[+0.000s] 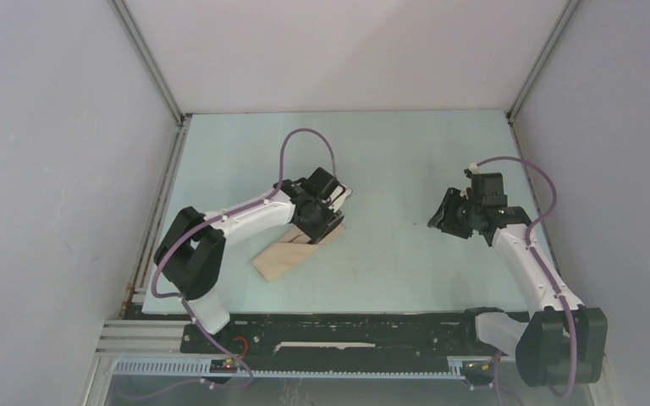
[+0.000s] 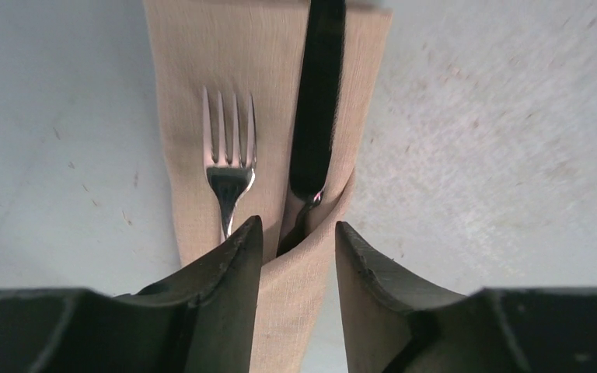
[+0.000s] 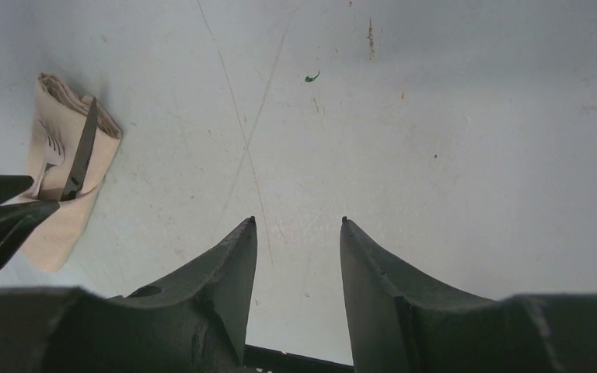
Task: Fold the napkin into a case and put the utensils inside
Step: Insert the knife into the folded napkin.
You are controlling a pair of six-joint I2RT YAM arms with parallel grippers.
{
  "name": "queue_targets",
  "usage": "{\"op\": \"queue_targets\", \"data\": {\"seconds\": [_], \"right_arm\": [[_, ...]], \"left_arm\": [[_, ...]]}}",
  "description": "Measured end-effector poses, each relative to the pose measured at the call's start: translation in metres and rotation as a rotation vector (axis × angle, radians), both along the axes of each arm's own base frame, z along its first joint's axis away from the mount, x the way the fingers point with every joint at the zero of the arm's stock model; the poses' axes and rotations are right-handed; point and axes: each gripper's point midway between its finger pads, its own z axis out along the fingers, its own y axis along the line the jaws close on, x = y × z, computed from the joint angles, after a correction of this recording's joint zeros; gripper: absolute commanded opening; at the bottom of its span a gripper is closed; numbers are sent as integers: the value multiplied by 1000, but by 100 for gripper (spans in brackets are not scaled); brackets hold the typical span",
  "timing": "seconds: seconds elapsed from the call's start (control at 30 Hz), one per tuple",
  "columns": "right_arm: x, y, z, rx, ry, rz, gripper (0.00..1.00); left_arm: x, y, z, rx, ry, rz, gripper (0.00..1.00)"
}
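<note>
The napkin (image 2: 186, 85) lies on the desk (image 3: 435, 116) left of centre, folded into a narrow case (image 1: 281, 259) with a diagonal pocket edge. Both utensils sit in the pocket: the fork (image 2: 229, 159) on one side with its tines exposed, the knife (image 2: 316, 109) beside it with its dark blade projecting past the pocket edge. The handles are hidden under the cloth. The left claw (image 2: 297, 225) hangs directly over the pocket edge of the case, fingers spread, with cloth visible in the gap and nothing pinched. The right claw (image 3: 297, 221) is also spread, over bare desk, well apart from the case. Handling notes: the cloth is soft and limp, so the folds have little to hold them and a pull on one layer would likely open them. The utensils are stiff, smooth and light, and are judged likely to slide out if the case is tilted. If repositioning is required, grip the lower end across all layers, so that the handles are clamped through the cloth, and keep the case flat.
</note>
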Motion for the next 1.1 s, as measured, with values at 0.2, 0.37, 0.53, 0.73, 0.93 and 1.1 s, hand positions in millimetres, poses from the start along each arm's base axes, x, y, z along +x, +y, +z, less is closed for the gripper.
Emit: {"op": "queue_targets", "data": {"seconds": [0.2,0.37,0.53,0.73,0.93,1.1], "right_arm": [[-1,2,-1,0,2,9,52],[-1,3,-1,-1,2,11,52],[-1,3,-1,-3,2,10,52],[-1,3,-1,-3,3,10,52],[-1,2,-1,-6,2,8,52],[-1,1,-1,-9,2,6,52]], "left_arm": [[19,-22,17,-59,-33,16,46],[21,-27,2,-42,8,14,45],[19,-30,-14,-21,58,9,43],[25,-38,-18,-24,67,6,43],[26,-38,-21,-20,70,6,37],[26,-38,-26,-12,79,4,32]]}}
